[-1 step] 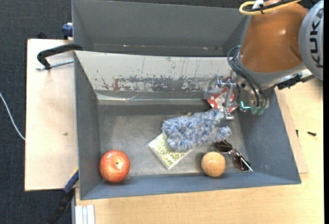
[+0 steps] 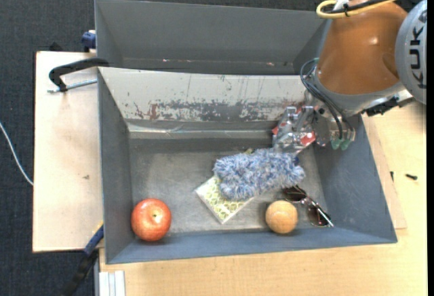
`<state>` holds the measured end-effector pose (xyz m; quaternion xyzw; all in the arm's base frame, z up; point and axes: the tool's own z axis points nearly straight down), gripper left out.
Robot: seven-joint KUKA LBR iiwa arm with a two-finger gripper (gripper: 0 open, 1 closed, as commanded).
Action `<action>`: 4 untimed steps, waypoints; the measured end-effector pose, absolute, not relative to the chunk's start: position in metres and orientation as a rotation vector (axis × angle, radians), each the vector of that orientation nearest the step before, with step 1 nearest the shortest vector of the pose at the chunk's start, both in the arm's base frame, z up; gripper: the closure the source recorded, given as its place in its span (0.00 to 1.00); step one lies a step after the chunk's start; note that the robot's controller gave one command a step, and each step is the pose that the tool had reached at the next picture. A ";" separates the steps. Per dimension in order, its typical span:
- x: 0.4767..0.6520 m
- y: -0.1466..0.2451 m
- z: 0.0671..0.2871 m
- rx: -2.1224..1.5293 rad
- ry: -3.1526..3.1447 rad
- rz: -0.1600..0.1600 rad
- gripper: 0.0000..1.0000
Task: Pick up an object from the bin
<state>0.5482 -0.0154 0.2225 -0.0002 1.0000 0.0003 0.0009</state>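
Since the gripper [image 2: 296,133], whose opening I cannot tell, hangs by the right end of the blue fluffy duster [image 2: 256,172], it should descend straight onto 1 thick tuft.

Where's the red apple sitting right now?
In the camera view, the red apple lies in the lower-left corner of the bin, apart from the green patterned pad to its right.

I see a red apple [image 2: 151,219] in the near left corner of the bin [image 2: 112,172]. A round yellowish fruit [image 2: 281,216] lies by the front wall, more to the right. Sunglasses [image 2: 308,205] lie just beside it, on its right. A square green-patterned pad [image 2: 220,203] lies between the apple and the fruit.
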 end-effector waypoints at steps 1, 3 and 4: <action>0.548 -0.015 0.222 -0.001 3.140 0.001 1.00; 0.539 0.002 0.130 -0.818 3.033 0.003 0.00; 0.539 0.002 0.130 -0.817 3.031 0.002 0.00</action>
